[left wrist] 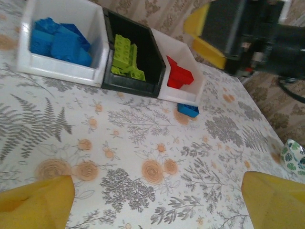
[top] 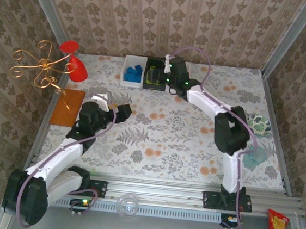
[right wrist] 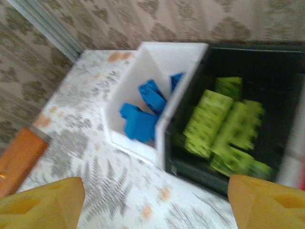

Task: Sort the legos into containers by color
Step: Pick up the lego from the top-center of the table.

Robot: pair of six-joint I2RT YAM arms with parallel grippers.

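Observation:
Three containers stand in a row at the back. The left white one (left wrist: 62, 67) holds blue legos (left wrist: 59, 40), the black one (left wrist: 138, 86) lime green legos (left wrist: 126, 57), and the right white one (left wrist: 183, 98) red legos (left wrist: 178, 76). One blue lego (left wrist: 188, 110) lies on the table just in front of the right white container. My left gripper (left wrist: 157, 210) is open over bare tablecloth, well short of the containers (top: 121, 111). My right gripper (right wrist: 155, 205) is open with nothing between its fingers. It hovers at the front of the black container (right wrist: 214, 167), next to the white one (right wrist: 138, 143).
A red goblet (top: 76, 65) and a gold wire stand (top: 37, 69) are at the back left. An orange mat (top: 67, 107) lies by the left edge. A teal patterned bowl (top: 260, 124) sits at the right edge behind my right arm's elbow.

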